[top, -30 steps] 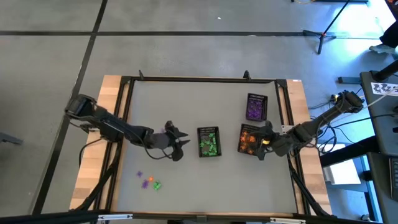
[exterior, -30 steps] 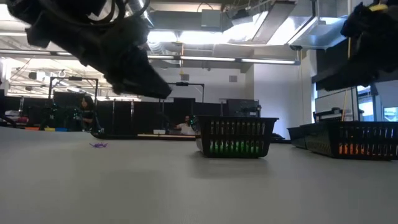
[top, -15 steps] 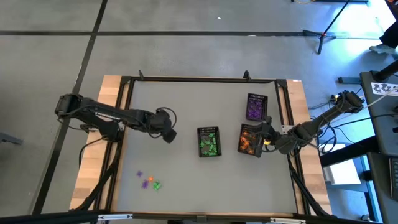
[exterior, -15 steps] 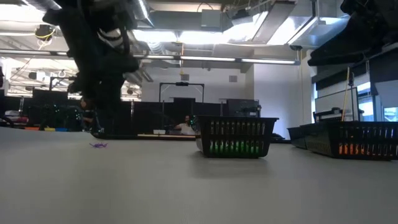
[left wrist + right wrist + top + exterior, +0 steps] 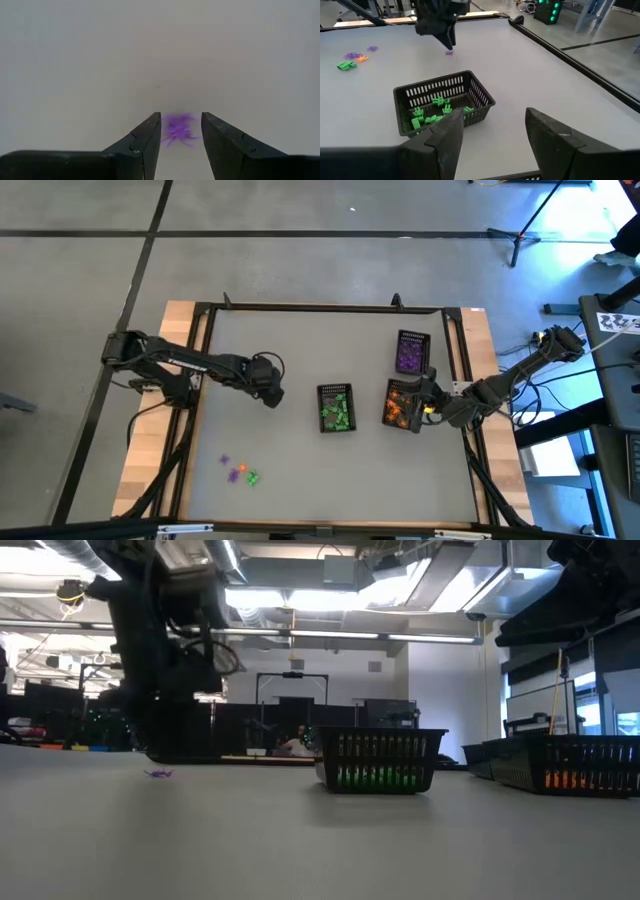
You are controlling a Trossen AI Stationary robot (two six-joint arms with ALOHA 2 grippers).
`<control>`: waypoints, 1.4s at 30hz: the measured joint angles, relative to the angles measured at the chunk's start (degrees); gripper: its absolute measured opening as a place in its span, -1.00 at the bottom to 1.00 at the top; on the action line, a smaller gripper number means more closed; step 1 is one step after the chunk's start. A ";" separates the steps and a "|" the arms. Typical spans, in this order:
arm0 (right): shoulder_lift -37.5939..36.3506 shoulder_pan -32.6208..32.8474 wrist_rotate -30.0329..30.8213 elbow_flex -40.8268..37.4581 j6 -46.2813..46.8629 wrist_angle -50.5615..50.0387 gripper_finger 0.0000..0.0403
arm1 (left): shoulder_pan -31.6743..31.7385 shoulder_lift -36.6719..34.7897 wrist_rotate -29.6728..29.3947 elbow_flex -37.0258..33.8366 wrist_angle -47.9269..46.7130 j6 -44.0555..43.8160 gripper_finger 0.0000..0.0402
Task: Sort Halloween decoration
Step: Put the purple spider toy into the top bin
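Note:
The Halloween decoration is tiny plastic trinkets. One purple trinket (image 5: pixel 178 131) lies on the table right under my left gripper (image 5: pixel 180 116). That gripper (image 5: pixel 272 396) points down, open, with a finger on either side above the trinket and touching nothing. A few loose trinkets (image 5: pixel 240 471) in purple, orange and green lie near the front left. My right gripper (image 5: pixel 490 135) hangs open and holding nothing over the right side of the orange-filled basket (image 5: pixel 398 404).
Three black mesh baskets stand on the table: one with green trinkets (image 5: pixel 336 408) in the middle, the orange-filled one to its right, and one with purple trinkets (image 5: pixel 411 352) behind that. A raised dark rim (image 5: pixel 320 308) runs around the table.
My left gripper has drawn back from beside the green basket toward the table's far left. It has tipped from nearly level to pointing down over the purple trinket, and stays open. My right gripper has turned a little in place.

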 joint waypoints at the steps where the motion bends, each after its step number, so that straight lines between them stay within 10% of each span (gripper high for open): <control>1: 0.00 0.00 0.00 0.00 0.01 -0.01 0.05 | -0.05 0.76 0.00 0.00 -0.24 -0.03 -0.33; 13: 0.00 0.00 -0.02 0.00 0.01 -0.53 0.05 | -0.18 8.30 1.32 0.39 -1.54 -0.89 -0.38; 26: 0.00 0.00 1.82 0.00 0.24 -0.82 0.05 | -4.55 2.67 -7.01 -0.31 1.52 0.79 -0.96; 42: 7.85 -0.02 2.48 -0.02 -4.86 19.00 0.05 | -16.82 -0.56 -16.54 -0.04 62.08 44.23 -0.99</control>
